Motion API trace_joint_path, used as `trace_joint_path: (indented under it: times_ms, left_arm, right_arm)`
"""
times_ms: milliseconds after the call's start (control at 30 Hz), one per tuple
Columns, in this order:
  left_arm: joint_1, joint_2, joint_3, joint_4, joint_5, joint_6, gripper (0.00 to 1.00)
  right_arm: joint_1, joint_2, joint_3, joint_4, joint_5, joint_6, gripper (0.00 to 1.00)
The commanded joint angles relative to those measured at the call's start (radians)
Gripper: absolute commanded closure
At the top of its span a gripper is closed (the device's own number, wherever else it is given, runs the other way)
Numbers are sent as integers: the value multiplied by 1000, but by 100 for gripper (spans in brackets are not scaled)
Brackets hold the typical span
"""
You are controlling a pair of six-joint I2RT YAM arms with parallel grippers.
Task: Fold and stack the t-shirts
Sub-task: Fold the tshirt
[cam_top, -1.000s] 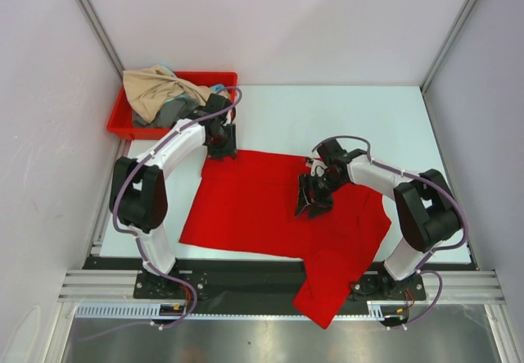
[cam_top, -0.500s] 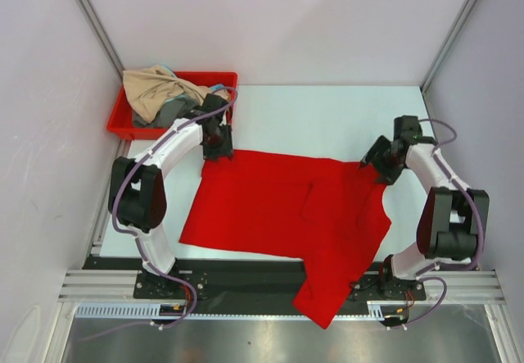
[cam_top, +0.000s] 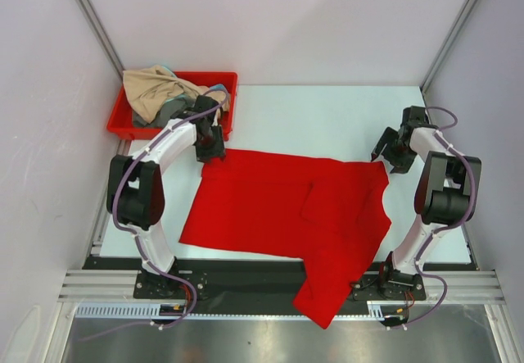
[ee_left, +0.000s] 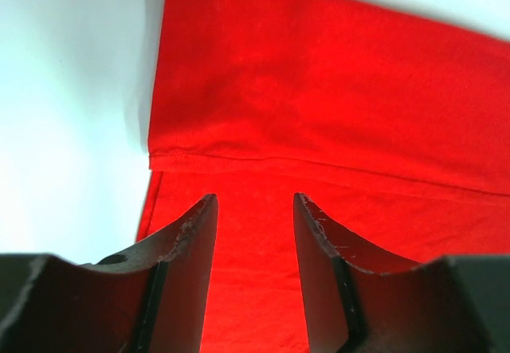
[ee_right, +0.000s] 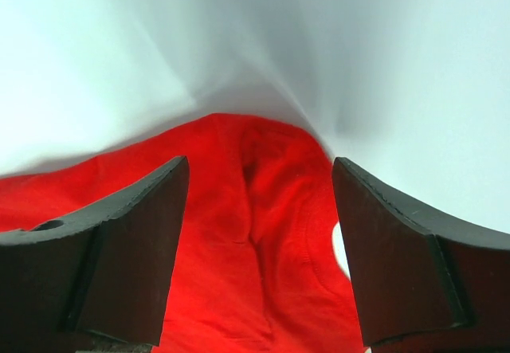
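One red shirt (cam_top: 278, 207), soft, sleeve hanging off bench (cam_top: 327, 121); both end effectors (ee_left: 255, 233) (ee_right: 259, 233) open, empty.

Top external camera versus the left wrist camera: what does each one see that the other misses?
Only the top external view shows the red tray heaped with other t-shirts, both arms, the right gripper, and the red t-shirt's full outline. Only the left wrist view shows the hem seam up close and the open left gripper above it. Both show the red t-shirt and the white table.
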State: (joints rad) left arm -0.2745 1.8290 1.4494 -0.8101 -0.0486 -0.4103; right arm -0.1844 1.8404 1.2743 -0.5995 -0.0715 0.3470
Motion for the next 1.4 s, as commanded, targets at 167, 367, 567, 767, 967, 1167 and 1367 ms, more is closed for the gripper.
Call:
trace_joint_path:
  times_ms: [167,367,567,767,967,1167,1367]
  left_arm:
    - [-5,-68,-20,28,41,5,52]
    - [-2,-73,-20,32,41,25,51]
    - [12,-69,-35,38,90,25,51]
    - [20,-65,-38,45,99,15,52]
    - [23,-56,0,26,85,15,52]
    - [23,-47,12,-1,75,8,52]
    - [21,-50,-14,-17,81,7,52]
  right_arm:
    - [-6,33,13,52,-45,-131,32]
    - [-6,28,-46,76,-41,-178,39]
    - [-7,45,-44,101,10,-209,53]
    - [-18,75,-3,170,124,-172,100]
    - [-32,147,114,230,220,-128,100]
    - [-33,353,423,158,245,-154,100]
    - [-35,467,620,138,245,-152,100]
